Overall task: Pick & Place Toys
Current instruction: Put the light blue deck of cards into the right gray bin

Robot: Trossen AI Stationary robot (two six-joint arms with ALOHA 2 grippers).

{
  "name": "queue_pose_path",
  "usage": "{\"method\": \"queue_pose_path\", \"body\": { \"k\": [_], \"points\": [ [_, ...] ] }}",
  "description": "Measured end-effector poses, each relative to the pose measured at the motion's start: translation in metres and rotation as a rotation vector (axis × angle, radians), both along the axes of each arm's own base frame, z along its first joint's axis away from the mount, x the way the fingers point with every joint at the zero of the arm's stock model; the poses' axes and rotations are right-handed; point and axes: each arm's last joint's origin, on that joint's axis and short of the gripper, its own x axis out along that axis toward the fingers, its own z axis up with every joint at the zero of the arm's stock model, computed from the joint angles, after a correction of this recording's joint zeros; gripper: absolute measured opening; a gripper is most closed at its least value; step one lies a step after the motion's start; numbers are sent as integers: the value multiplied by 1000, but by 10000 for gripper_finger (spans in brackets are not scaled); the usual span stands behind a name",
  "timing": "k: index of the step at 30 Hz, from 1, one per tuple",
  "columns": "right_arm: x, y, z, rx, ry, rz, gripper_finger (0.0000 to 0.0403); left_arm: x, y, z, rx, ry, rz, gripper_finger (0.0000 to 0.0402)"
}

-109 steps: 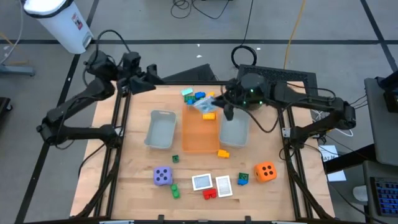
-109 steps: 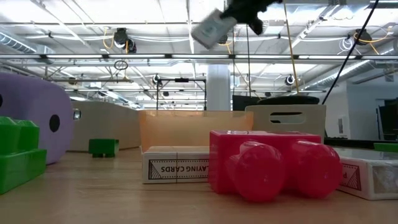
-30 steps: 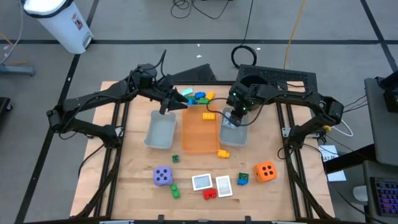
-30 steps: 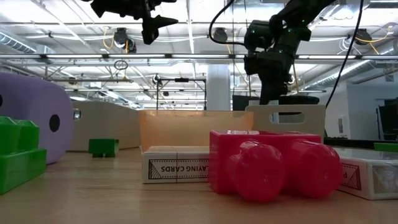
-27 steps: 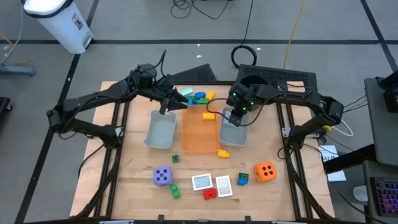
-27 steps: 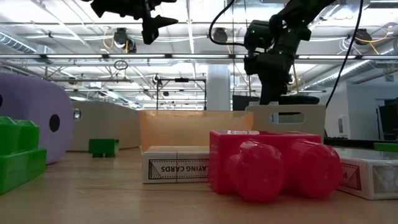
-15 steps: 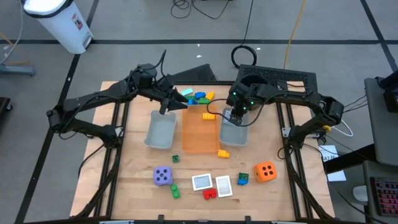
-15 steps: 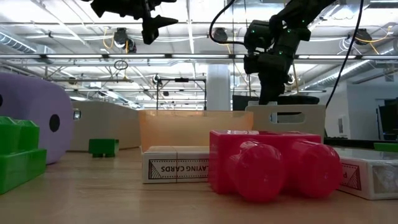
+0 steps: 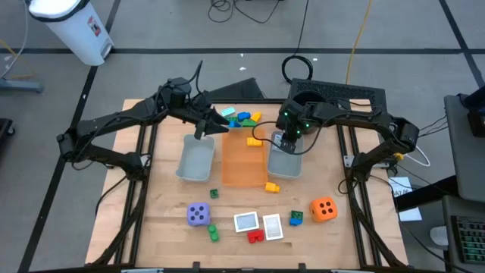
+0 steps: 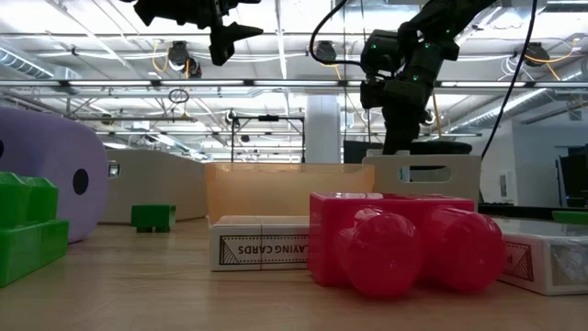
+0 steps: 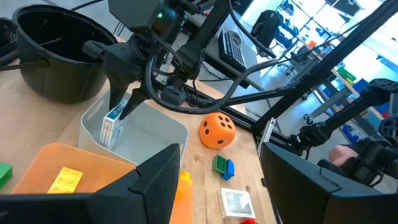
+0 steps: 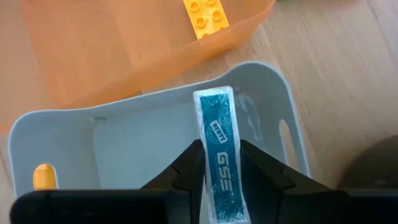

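Observation:
My right gripper (image 9: 286, 139) hangs over the right grey tray (image 9: 288, 165), shut on a teal-edged card pack (image 12: 216, 134) that reaches down into the tray. The left wrist view also shows that pack (image 11: 114, 124). My left gripper (image 9: 208, 126) stays open and high above the gap between the left grey tray (image 9: 195, 158) and the orange tray (image 9: 242, 168), with nothing between its fingers. A yellow brick (image 9: 255, 141) lies in the orange tray. Loose bricks (image 9: 241, 117) lie at the far side; two dice (image 9: 198, 214) (image 9: 324, 208) and flat cards (image 9: 246, 222) lie near the front. My right gripper pinches the card pack by its two broad faces (image 12: 217, 163) between its two fingers (image 12: 189, 169), the narrow edge toward the wrist camera. The fingers slant steeply down into the tray. The pack stands on edge inside the tray; whether its lower end touches the floor, I cannot tell.
A black round bucket (image 9: 307, 98) stands just beyond the right grey tray. A red brick (image 9: 256, 235), green bricks (image 9: 213, 231) and an orange-yellow brick (image 9: 271, 186) lie on the near half of the table. In the low view my left gripper (image 10: 225, 32) is well above the trays.
My right wrist has turned and come down into the right grey tray, and the card pack is still between its fingers.

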Motion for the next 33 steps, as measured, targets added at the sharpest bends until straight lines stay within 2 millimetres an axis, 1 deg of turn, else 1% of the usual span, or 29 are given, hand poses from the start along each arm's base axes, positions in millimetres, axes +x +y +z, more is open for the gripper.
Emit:
{"method": "queue_pose_path", "body": {
  "k": [13, 20, 29, 33],
  "points": [
    [0, 0, 0, -11, 0, 22, 118, 0, 0, 0, 0, 0, -1, 227],
    [1, -2, 1, -60, 3, 1, 116, 2, -5, 0, 1, 0, -18, 227],
    [1, -2, 1, -67, 3, 1, 116, 5, -11, 0, 8, -2, -47, 227],
    [1, -1, 1, -109, 37, -7, 114, 5, -13, 0, 8, -2, -52, 227]
  ]
}}
